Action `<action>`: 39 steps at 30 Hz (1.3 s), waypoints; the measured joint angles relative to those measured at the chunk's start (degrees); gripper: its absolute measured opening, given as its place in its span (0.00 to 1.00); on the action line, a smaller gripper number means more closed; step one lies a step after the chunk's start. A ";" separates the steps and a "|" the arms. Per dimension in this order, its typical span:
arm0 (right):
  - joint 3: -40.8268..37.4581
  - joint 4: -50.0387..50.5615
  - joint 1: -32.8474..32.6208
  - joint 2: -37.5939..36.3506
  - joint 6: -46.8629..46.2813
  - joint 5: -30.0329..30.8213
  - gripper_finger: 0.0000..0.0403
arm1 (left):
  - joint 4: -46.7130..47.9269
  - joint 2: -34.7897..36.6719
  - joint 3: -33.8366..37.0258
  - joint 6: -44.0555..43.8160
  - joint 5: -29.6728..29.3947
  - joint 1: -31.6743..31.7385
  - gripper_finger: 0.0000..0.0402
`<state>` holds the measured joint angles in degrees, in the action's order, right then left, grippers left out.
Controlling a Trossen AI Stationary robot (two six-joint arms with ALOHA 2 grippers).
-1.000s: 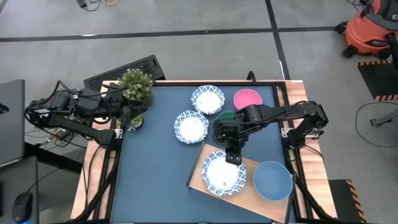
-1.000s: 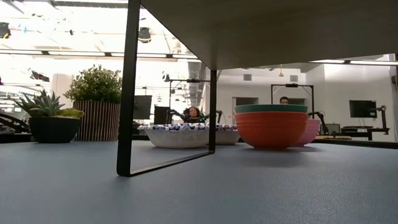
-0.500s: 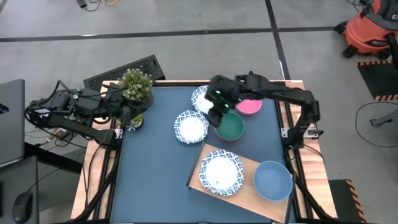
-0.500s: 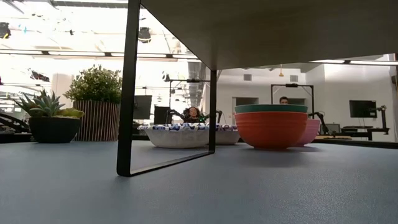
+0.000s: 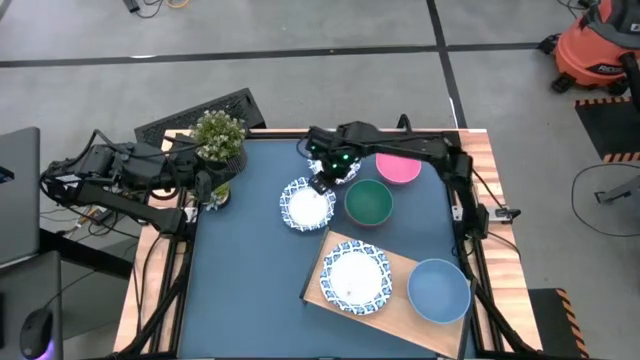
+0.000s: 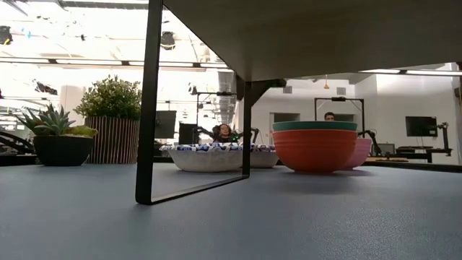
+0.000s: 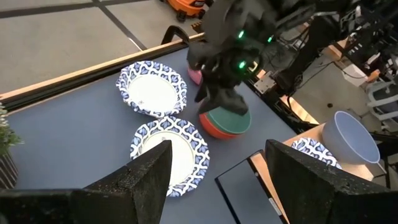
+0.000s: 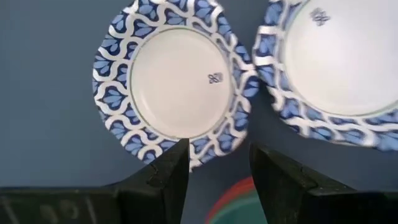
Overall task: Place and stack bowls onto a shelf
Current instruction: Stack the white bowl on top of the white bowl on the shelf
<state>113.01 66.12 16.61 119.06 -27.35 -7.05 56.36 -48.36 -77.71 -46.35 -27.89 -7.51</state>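
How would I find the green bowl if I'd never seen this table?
Start at the pale wooden shelf at the table's near right. Just beyond it stands the green bowl, nested inside a red bowl. It's the only stacked pair; the pink bowl behind sits alone.

even, bright overhead light, soft shadows, glaring ceiling behind, slight motion blur

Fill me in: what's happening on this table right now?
The right hand, open and empty, hovers above two blue-patterned white bowls on the dark blue tabletop: one nearer the shelf, one behind it. A third patterned bowl and a plain blue bowl already sit on the pale wooden shelf board. The teal-green bowl rests in the red bowl. The left hand waits open near the potted plant.
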 joint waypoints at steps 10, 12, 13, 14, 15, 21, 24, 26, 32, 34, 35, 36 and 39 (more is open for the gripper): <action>-0.02 -1.02 0.08 7.71 -2.59 1.31 0.47 | -0.02 -0.01 0.00 0.00 -0.84 0.00 0.61; -0.02 -0.50 0.12 8.54 -2.65 1.36 0.47 | -0.02 0.00 0.00 0.00 -0.84 -0.02 0.61; -0.02 -0.43 0.12 8.88 -2.65 1.35 0.47 | -0.02 0.00 0.00 0.00 -0.84 -0.01 0.61; -0.02 -0.43 0.08 9.11 -2.65 1.31 0.47 | -0.02 -0.01 0.00 0.00 -0.84 0.01 0.61; -0.02 -0.31 0.06 9.37 -2.65 1.22 0.47 | -0.02 -0.02 0.00 0.00 -0.84 -0.02 0.61; -0.02 -0.39 -0.11 9.69 -2.39 1.42 0.47 | 0.34 -0.02 0.00 0.00 -0.88 -0.01 0.61; -0.02 -0.32 -0.02 9.69 -2.37 2.30 0.42 | 0.64 -0.02 0.00 0.00 -0.90 -0.02 0.61; -0.02 -0.20 0.41 9.69 -2.12 2.41 0.36 | 0.76 -0.02 0.00 0.02 -0.89 -0.01 0.61; -0.02 -0.34 0.80 9.69 -0.48 2.40 0.19 | 0.76 -0.01 0.00 0.00 -0.92 -0.01 0.61; -0.02 -0.33 0.74 9.69 -0.09 2.40 0.14 | 0.76 -0.02 0.00 0.00 -0.92 -0.02 0.61; -0.02 -0.32 0.74 9.69 0.24 2.38 0.12 | 0.76 -0.02 0.00 0.00 -0.93 0.00 0.61; -0.02 -0.24 0.74 9.69 0.53 2.38 0.09 | 0.76 -0.02 0.00 0.00 -0.95 -0.02 0.61; -0.02 -0.17 0.74 9.69 0.91 1.98 0.04 | 0.76 -0.01 0.00 0.00 -0.97 0.00 0.61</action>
<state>112.99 65.95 17.34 128.75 -26.44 -5.06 57.12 -48.37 -77.71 -46.35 -28.86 -7.52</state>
